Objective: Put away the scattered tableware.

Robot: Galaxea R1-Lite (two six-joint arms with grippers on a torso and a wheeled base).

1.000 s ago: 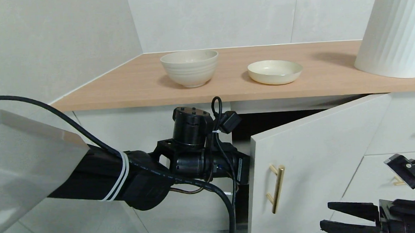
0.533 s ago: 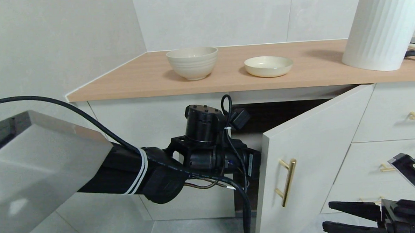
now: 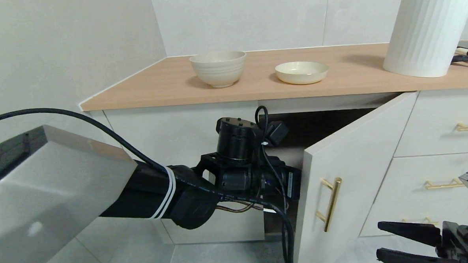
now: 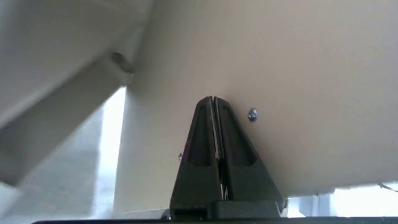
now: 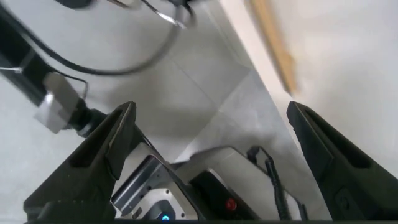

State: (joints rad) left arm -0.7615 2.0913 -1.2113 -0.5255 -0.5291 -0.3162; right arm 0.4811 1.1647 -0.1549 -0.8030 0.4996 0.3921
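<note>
1. Left gripper (image 4: 212, 104) first: its fingers are squeezed flat together with nothing between them. The tips sit right up at the inner face of the cabinet door (image 3: 353, 150), by the handle screws. I can't swear they're actually touching it.
2. That door hangs partly open, with its free edge swung out toward the near side and its gold handle (image 3: 331, 203) on the outer face. The left arm goes in behind it.
3. The right gripper (image 3: 379, 239) is spread wide and empty, parked low at the near right in front of the drawers.
4. The tableware is up on the counter (image 3: 169, 87). The bowl (image 3: 218, 68) is on the left and the shallow dish (image 3: 301, 72) on the right, both upright and a little apart.
5. The bit that matters is that both pieces lie above and farther back than either claw. The bowl is roughly over the left wrist, so I'd call the left arm nearer, though it'd need to back out from behind the door first. Both pieces are round, so there's no long axis to line up with.
</note>
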